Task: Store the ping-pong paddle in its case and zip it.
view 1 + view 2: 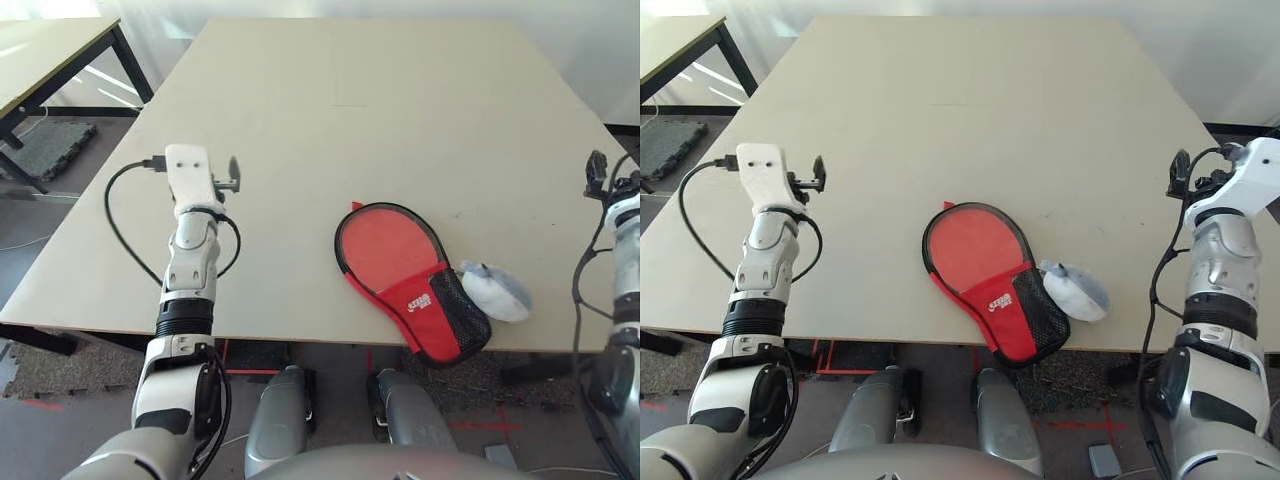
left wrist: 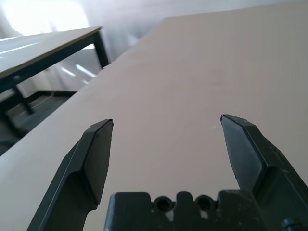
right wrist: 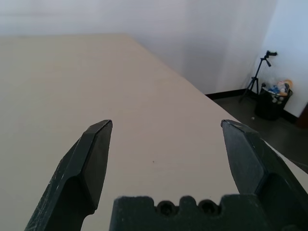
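The paddle case [image 1: 423, 325] lies on the table [image 1: 300, 90], red side up, in the space between the two tools and nearer the robot's body than either. Its narrow end reaches past the table's near edge. The small white-blue pouch [image 1: 495, 300] is just beside the case, on the side toward the right tool.

The left tool [image 2: 167, 118] is spread wide with nothing between its fingers, out over the table beyond the case and to its left. The right tool [image 3: 167, 121] is likewise wide open and empty, beyond the case and to its right. Both are well apart from it.

How far along this is turns on the round red face [image 1: 388, 245] inside the black rim. It may be the paddle's rubber lying in the case, though it could be the case's own fabric; I cannot tell which. If it is the paddle, then putting it in looks done or nearly so, and the zip is what remains to be checked or drawn.

No handle can be made out, and any part under the logo panel would be hidden. How far the zipper is closed is too small to judge.
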Robot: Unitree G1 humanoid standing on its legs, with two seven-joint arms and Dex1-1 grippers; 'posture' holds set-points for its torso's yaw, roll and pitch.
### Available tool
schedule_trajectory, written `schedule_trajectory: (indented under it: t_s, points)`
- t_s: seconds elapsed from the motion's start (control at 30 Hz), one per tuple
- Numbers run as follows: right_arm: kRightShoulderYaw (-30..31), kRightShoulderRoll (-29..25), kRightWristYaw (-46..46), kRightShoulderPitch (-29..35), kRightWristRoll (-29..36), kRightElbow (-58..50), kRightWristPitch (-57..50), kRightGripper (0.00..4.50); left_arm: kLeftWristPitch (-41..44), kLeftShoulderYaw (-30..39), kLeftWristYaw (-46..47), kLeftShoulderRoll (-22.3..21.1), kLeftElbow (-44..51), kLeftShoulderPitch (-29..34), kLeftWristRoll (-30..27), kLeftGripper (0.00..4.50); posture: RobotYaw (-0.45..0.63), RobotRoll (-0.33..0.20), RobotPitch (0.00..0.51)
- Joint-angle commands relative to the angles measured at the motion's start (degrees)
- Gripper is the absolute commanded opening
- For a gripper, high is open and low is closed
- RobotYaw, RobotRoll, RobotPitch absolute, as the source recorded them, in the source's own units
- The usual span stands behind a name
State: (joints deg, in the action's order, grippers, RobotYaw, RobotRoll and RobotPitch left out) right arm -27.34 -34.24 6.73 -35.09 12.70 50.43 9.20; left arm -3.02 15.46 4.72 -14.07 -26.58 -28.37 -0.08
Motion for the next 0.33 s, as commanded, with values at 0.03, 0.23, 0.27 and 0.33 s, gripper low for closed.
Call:
schedule_trajectory:
  t_s: [0.03, 0.23, 0.27, 0.33]
  points:
    - [0.65, 1.07, -1.38, -1.64, -0.36, 3.95, 1.95, 4.48, -2.76, 0.11, 1.55, -0.43, -2.84, 0.42, 0.31, 4.5, 0.05, 0.0, 0.092]
    - [-0.13, 1.57, -2.1, -2.31, 0.71, 6.7, 1.58, 4.48, -3.13, -0.8, 0.6, -0.11, -4.08, 0.05, -0.54, 4.5, 0.05, 0.0, 0.095]
    - [-0.07, 1.56, -2.5, -2.25, 0.56, 6.92, 1.68, 4.48, -3.16, -0.85, 0.59, -0.12, -4.11, 0.08, -0.61, 4.5, 0.05, 0.0, 0.095]
    - [-0.06, 1.74, -2.17, -2.22, 0.81, 7.32, 1.62, 4.48, -3.16, -0.9, 0.47, -0.23, -4.62, 0.0, -0.84, 4.5, 0.05, 0.0, 0.093]
